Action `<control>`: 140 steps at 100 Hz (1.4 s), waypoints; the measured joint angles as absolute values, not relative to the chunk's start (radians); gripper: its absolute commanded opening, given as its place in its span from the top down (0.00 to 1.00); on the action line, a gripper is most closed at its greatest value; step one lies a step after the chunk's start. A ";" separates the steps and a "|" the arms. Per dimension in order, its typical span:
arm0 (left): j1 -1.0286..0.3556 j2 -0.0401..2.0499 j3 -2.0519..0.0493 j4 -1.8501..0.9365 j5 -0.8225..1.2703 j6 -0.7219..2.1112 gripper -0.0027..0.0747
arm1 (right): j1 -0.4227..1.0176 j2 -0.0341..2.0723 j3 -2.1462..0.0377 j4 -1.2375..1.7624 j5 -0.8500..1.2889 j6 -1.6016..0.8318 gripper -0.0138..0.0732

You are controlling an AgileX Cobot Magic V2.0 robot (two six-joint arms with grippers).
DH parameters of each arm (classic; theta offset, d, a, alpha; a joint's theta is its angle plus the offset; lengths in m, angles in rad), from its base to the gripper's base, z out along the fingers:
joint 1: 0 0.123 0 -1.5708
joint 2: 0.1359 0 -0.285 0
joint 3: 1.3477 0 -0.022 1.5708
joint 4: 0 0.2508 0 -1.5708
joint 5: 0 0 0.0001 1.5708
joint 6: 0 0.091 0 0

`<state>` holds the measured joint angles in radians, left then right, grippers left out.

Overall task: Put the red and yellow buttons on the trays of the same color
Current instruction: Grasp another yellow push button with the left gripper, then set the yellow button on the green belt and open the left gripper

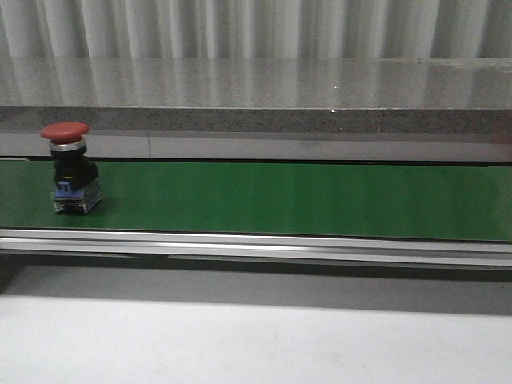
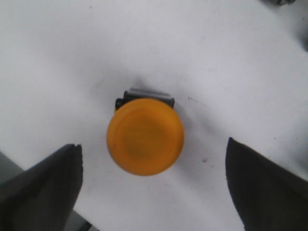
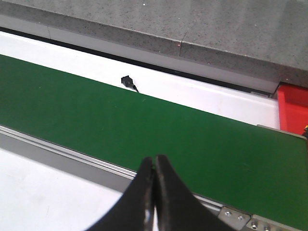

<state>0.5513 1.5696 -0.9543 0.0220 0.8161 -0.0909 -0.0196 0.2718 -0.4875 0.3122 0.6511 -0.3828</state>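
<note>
A red button (image 1: 67, 164) stands on the green belt (image 1: 304, 200) while the left claw (image 2: 153, 185), spread wide, hangs over a yellow button (image 2: 145, 136) on the white desk (image 2: 96, 48). The right claw (image 3: 154, 192) is pinched empty; an off-centre pinch could tip the yellow button.

red button (image 1: 69, 166) upright on belt, yellow button (image 2: 145, 135) upright

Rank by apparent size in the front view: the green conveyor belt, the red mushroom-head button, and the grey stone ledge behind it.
1. Green conveyor belt and grey stone ledge: both span the frame, look alike in area, so unranked.
2. Red mushroom-head button: by far the smallest, standing at the belt's left end.
</note>
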 measured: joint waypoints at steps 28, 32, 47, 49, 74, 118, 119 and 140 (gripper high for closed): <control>0.551 1.580 -0.954 0.022 0.764 -0.093 0.21 | -0.020 0.272 -0.487 0.312 0.651 -0.383 0.92; 0.551 1.594 -0.960 0.022 0.769 -0.093 0.21 | -0.020 0.272 -0.487 0.312 0.651 -0.383 0.92; 0.551 1.659 -0.985 0.022 0.780 -0.093 0.21 | -0.020 0.272 -0.487 0.312 0.651 -0.383 0.92; 0.551 1.665 -0.986 0.022 0.778 -0.093 0.21 | -0.020 0.272 -0.487 0.312 0.651 -0.383 0.92; 0.551 1.683 -0.989 0.020 0.775 -0.093 0.36 | -0.020 0.272 -0.487 0.312 0.651 -0.383 0.92; 0.551 1.662 -0.989 0.020 0.778 -0.093 0.78 | -0.020 0.272 -0.487 0.312 0.651 -0.383 0.92; 0.551 1.659 -0.991 0.020 0.780 -0.093 0.78 | -0.020 0.272 -0.487 0.312 0.651 -0.383 0.92; 0.484 1.520 -1.047 0.022 0.811 -0.074 0.78 | -0.020 0.272 -0.487 0.312 0.651 -0.383 0.92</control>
<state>0.4836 1.5198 -1.0473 0.0216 0.8111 -0.0738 -0.0196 0.2718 -0.4875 0.3122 0.6511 -0.3828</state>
